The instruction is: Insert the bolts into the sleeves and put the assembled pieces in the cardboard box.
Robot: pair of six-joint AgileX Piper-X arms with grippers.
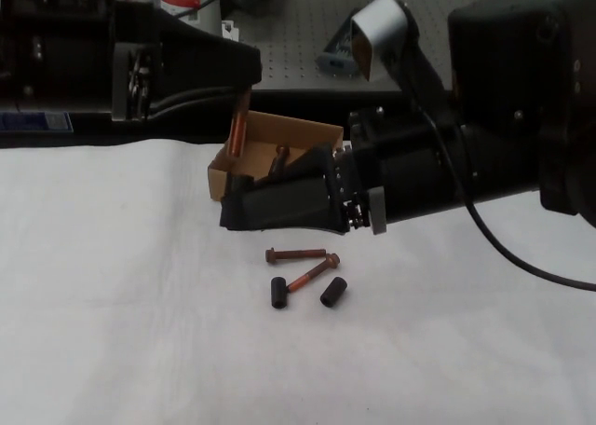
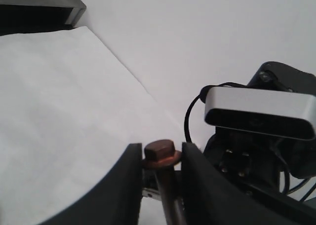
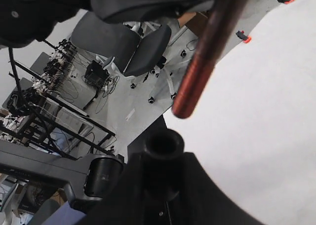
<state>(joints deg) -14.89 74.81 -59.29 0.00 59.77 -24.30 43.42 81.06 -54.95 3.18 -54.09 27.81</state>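
Copper bolt [image 1: 238, 131] is pinched just under its hexagonal head between the two fingers of the left gripper [image 2: 162, 148], which are clenched on it. It hangs shank-down, tilted a little. The right gripper [image 3: 164, 160] is clenched on a black sleeve [image 3: 164, 145], whose open mouth is turned toward the bolt's threaded tip. The tip is close to the mouth but not inside it.

In the high view the hanging bolt is at 12 o'clock from the right gripper's fingertips. The cardboard box [image 1: 307, 131] sits just behind them, at about 1 o'clock from those fingertips. A dark upright piece [image 1: 279, 155] stands inside it, and what it is cannot be told.

The loose parts lie on the white cloth [image 1: 112, 285] at about 5 o'clock from the right gripper. The first loose bolt [image 1: 296, 254] lies crosswise. The second loose bolt [image 1: 312, 274] lies just below it on a slant, with its lower end next to the first loose sleeve [image 1: 277, 293]. The second loose sleeve [image 1: 333, 292] is at 3 o'clock from the first, near it but apart.
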